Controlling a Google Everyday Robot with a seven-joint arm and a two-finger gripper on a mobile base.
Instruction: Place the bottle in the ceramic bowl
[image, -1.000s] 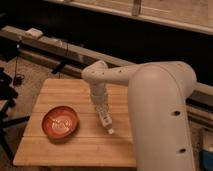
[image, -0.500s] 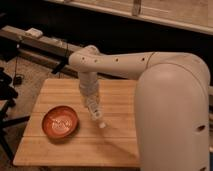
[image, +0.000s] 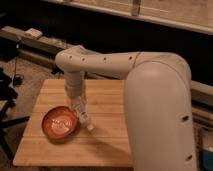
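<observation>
The ceramic bowl (image: 60, 123) is a round orange-red bowl with a paler mark inside, on the left part of the wooden table (image: 107, 145). My gripper (image: 81, 110) hangs down from the white arm just right of the bowl's rim. It is shut on the bottle (image: 86, 120), a small white bottle that sticks out below the fingers, tilted down to the right. The bottle's lower end is well above the table, beside the bowl and not in it.
The big white arm (image: 155, 95) covers the table's right side. A dark ledge with a small white box (image: 34, 33) runs behind the table. A black stand (image: 5, 105) and cables are at the left edge, on the floor.
The arm has swung left with the bottle in the gripper, from the middle of the table to the bowl's right rim. The bowl has not moved.
</observation>
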